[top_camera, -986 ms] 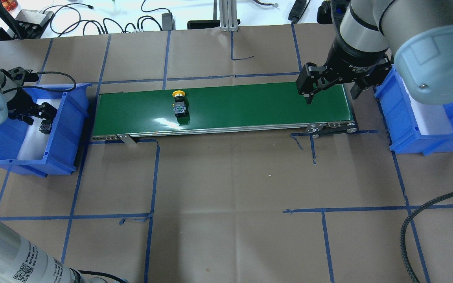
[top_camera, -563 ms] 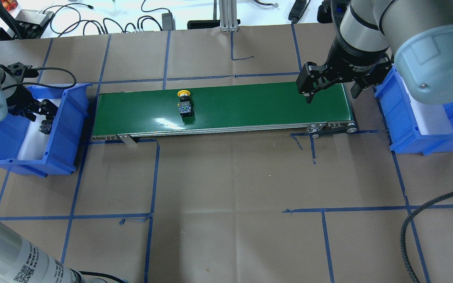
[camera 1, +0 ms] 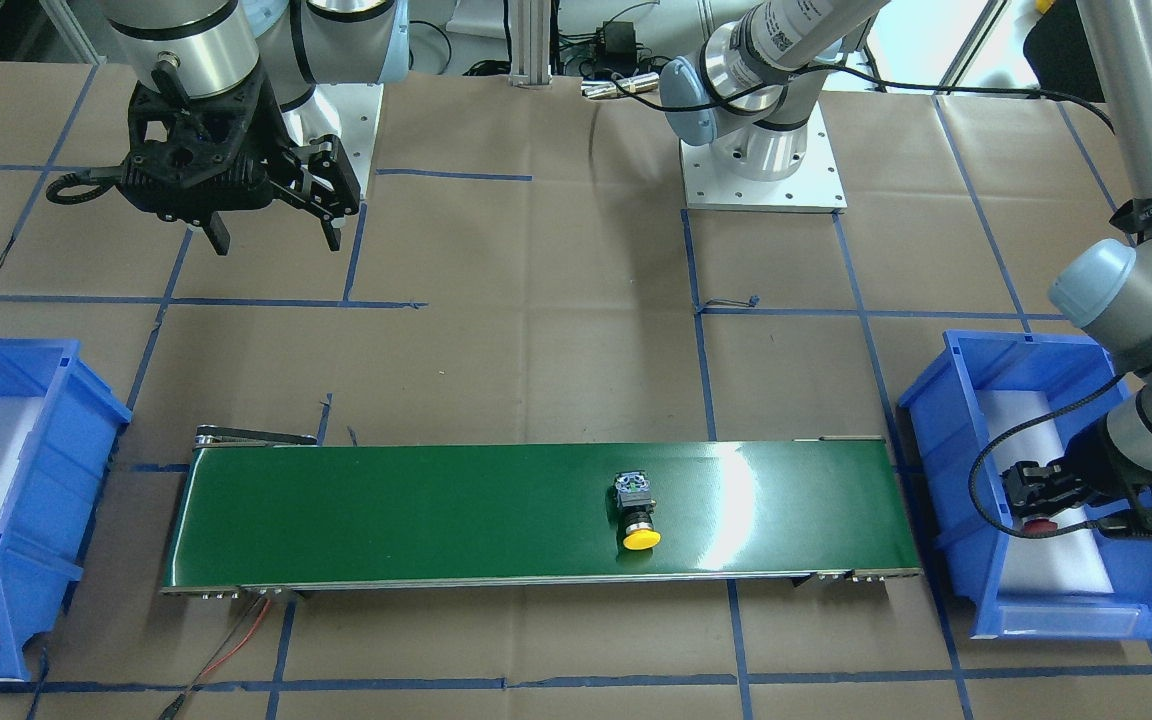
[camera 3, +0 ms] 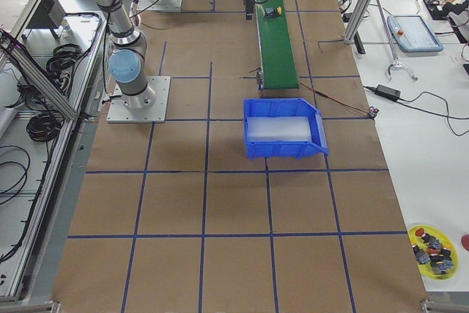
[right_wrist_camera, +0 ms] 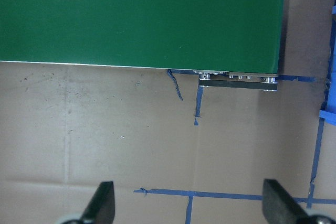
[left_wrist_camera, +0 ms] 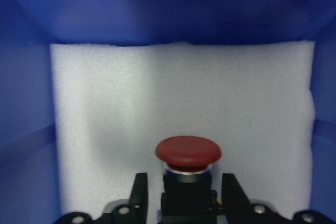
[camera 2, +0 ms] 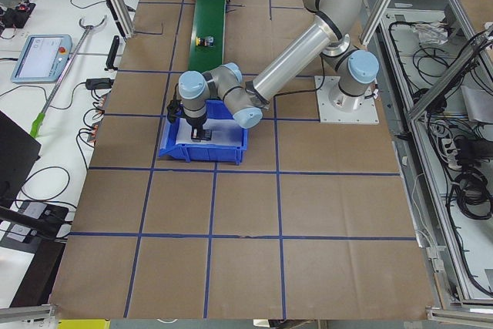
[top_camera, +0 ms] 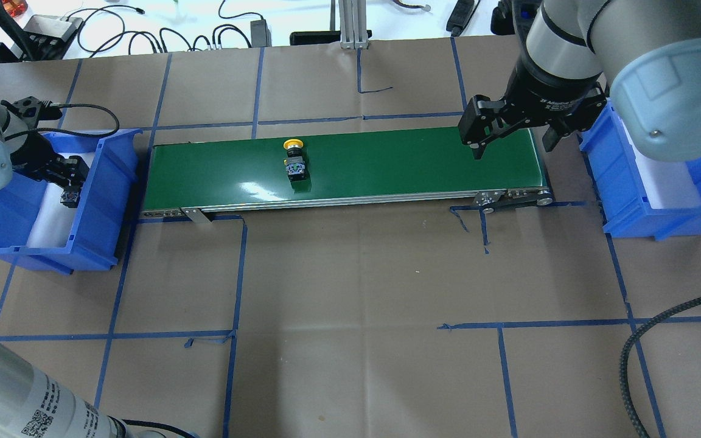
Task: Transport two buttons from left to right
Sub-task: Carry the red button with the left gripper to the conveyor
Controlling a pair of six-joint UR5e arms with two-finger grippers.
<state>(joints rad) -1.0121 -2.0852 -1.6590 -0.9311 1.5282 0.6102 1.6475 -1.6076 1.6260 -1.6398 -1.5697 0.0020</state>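
There are two buttons. The yellow button (top_camera: pixel 294 161) lies on its side on the one green conveyor belt (top_camera: pixel 387 164), a little left of the belt's middle in the overhead view, with its cap toward the far edge. The red button (left_wrist_camera: pixel 188 156) is between the left gripper's fingers, down inside the left blue bin (top_camera: pixel 104 194) over the white foam liner (left_wrist_camera: pixel 157 93). The gripper's two fingers are drawn in on either side of the button's black body but don't touch it yet, the cap pointing away from the wrist camera. The button's rear block is cut off by that view's lower edge.

There are two blue bins, one off each end of the belt. In the overhead view the right blue bin (top_camera: pixel 621 201) is partly covered by the right arm's elbow (top_camera: pixel 673 91). The right gripper (top_camera: pixel 512 146) hangs over the table by the belt's right end, fingers spread wide and holding nothing. Its own wrist view shows only the two fingertips, at the bottom edge.

"2F Adaptive" can be read on the right gripper's body; the rest of that line is too small. A label with a QR code sits on the left arm's tube (top_camera: pixel 40 417), its text unreadable. Near the lower right corner of the right side view, a yellow dish (camera 3: pixel 432 245) holds several small parts, too small to count
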